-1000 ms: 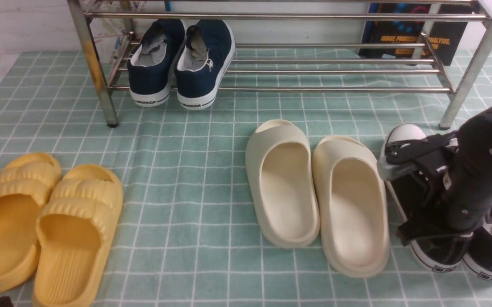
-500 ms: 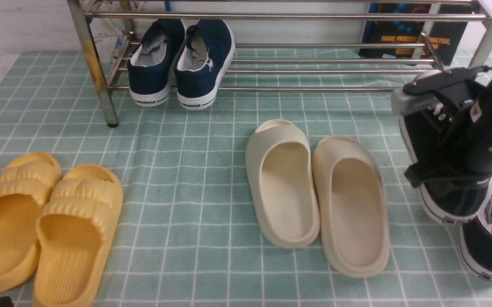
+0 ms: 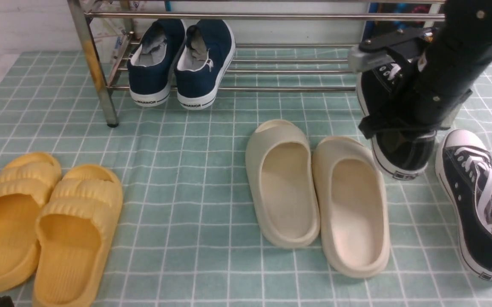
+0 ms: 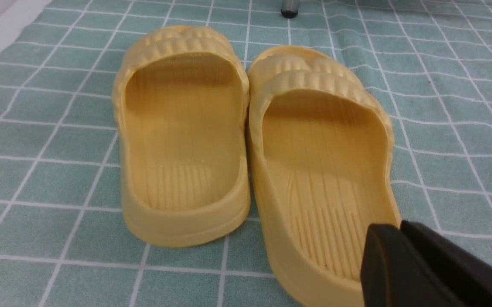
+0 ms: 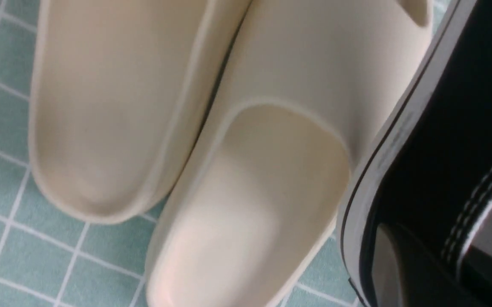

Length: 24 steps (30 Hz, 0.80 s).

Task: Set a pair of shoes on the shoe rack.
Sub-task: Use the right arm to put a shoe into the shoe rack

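Note:
My right gripper (image 3: 369,91) is shut on one black canvas sneaker (image 3: 399,149) with white laces and white sole, gripping its side wall. It holds the sneaker off the cloth, just in front of the right part of the steel shoe rack (image 3: 271,17). In the right wrist view the held sneaker (image 5: 441,128) fills the side and my right gripper (image 5: 450,264) clamps its collar. The other black sneaker (image 3: 476,200) lies on the cloth at the far right. My left gripper (image 4: 399,226) is shut and empty, over the heel of a yellow slide.
Navy slip-on shoes (image 3: 182,59) sit on the rack's lower shelf at left. Cream slides (image 3: 314,192) lie mid-cloth, right beside the held sneaker, and show in the right wrist view (image 5: 186,128). Yellow slides (image 3: 45,221) lie front left. A dark book (image 3: 399,38) stands behind the rack.
My right gripper has lifted the sneaker off the cloth and carried it up, leftward and toward the rack. The second sneaker, earlier half hidden by the arm, now lies in full view.

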Each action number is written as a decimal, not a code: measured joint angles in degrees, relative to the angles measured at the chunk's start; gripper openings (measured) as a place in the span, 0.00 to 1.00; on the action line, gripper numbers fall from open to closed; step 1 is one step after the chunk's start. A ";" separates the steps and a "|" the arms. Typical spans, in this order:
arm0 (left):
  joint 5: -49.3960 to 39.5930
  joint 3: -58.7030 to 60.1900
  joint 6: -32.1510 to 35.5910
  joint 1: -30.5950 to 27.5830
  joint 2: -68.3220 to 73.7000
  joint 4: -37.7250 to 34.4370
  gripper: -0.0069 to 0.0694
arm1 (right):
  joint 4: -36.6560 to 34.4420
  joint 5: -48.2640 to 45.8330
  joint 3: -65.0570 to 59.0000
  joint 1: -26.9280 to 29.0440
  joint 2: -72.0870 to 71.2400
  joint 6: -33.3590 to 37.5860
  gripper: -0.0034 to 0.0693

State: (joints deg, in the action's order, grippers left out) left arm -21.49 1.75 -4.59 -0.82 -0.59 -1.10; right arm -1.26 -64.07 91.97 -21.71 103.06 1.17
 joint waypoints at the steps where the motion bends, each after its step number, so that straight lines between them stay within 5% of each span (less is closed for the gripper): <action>1: 0.00 0.00 0.00 0.00 0.00 0.00 0.14 | 0.00 -0.42 1.91 0.00 1.48 0.45 0.08; 24: 0.00 0.00 0.00 0.00 0.00 0.00 0.17 | -0.56 -4.75 28.85 4.66 21.10 10.43 0.08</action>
State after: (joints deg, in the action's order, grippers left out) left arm -21.49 1.75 -4.59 -0.82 -0.59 -1.10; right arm -1.82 -68.82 120.82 -17.05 124.16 11.60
